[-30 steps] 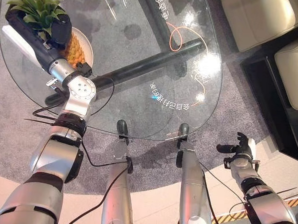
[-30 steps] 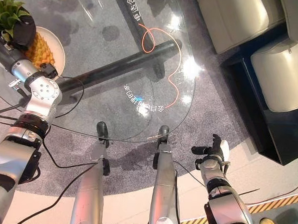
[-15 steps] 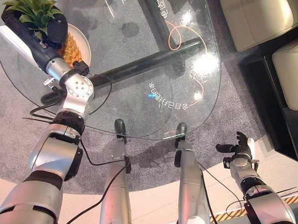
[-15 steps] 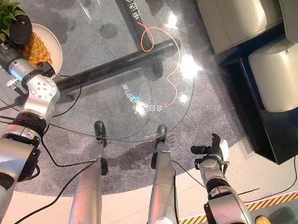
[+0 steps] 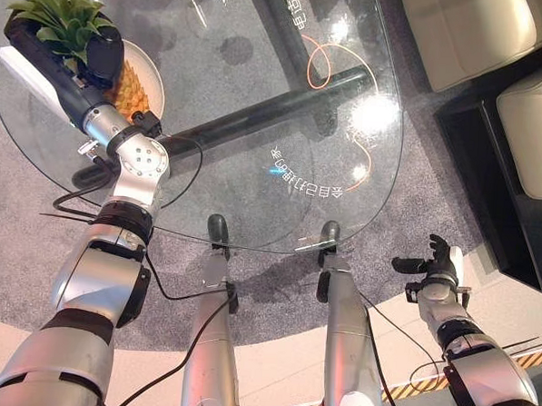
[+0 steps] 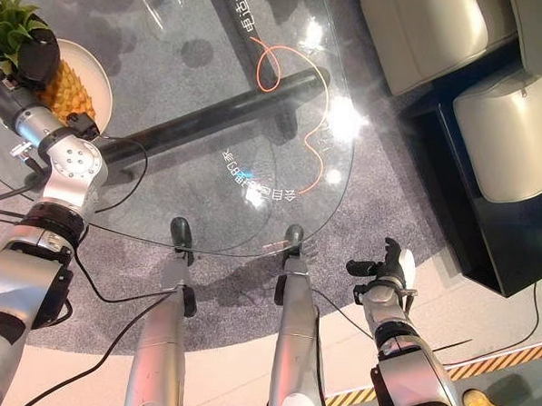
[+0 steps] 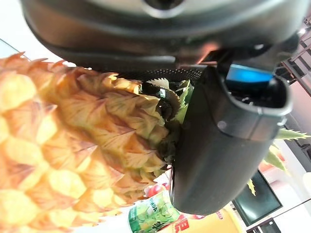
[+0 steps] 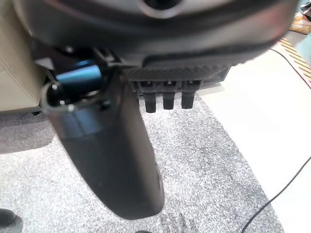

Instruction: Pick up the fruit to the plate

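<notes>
The left hand (image 5: pixel 83 61) is wrapped around the pineapple (image 5: pixel 131 88), thumb against the base of its green leaves, and the pineapple lies on the white plate (image 5: pixel 156 70) at the far left part of the glass table (image 5: pixel 255 166). The right hand (image 5: pixel 436 266) hangs off the table's near right edge over the grey carpet (image 8: pixel 204 160), its fingers loosely extended and holding nothing.

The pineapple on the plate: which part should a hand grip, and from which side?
Grip the pineapple at the base of its leafy crown, from above: it lies on the plate, and the left hand already holds it there.
</notes>
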